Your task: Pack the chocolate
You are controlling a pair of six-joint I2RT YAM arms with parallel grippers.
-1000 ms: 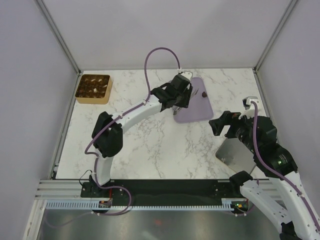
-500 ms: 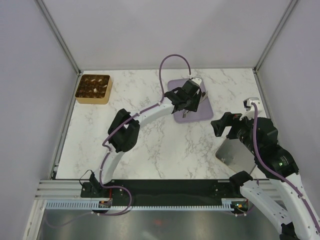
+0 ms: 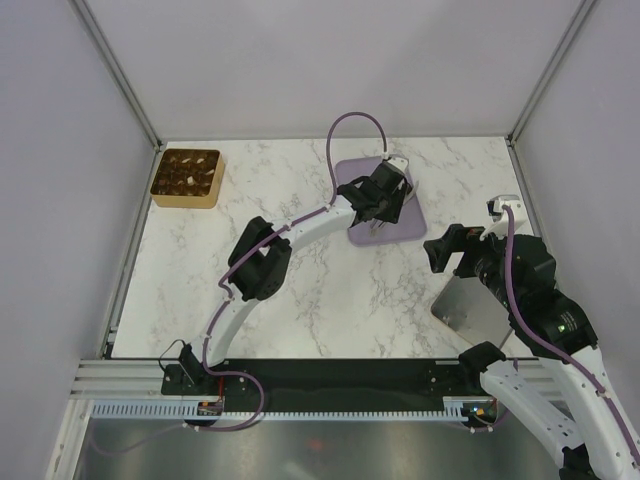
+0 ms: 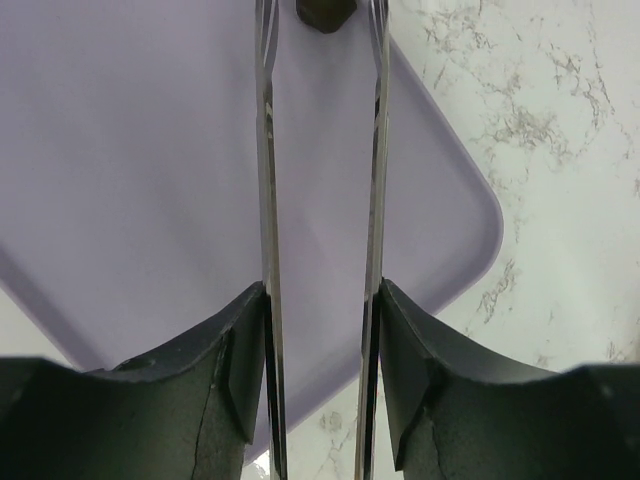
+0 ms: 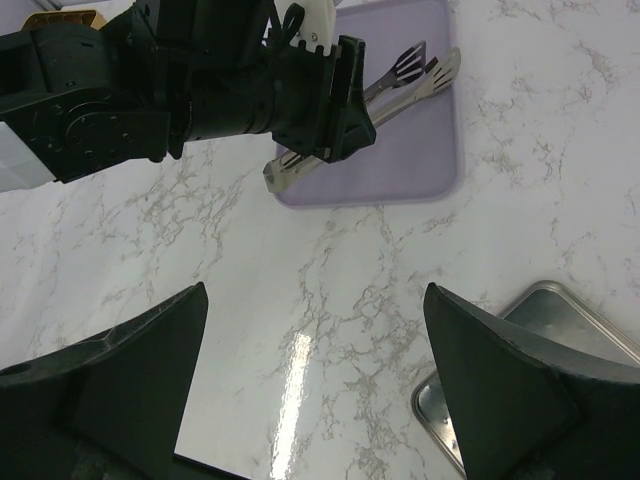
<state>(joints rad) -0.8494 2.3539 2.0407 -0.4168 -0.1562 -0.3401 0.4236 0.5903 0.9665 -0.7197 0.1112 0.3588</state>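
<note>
Left gripper (image 4: pixel 320 330) has swung further right over the tray (image 4: pixel 130 150), clamped on tongs (image 4: pixel 268 200) whose tips straddle the dark chocolate (image 4: pixel 325 12) on that tray, right gripper (image 5: pixel 310 380) gaping idle, so I'd center the piece, squeeze gently, then lift toward the box (image 3: pixel 186 177).

arms (image 3: pixel 315 222): white shells | joints (image 3: pixel 258 272): black | cables (image 3: pixel 352 115): purple | right tool (image 5: pixel 315 300): black

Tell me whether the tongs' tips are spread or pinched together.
Spread: in the left wrist view the tongs have their blades apart, a dark chocolate between the tips; whether they touch it, cannot tell.
</note>
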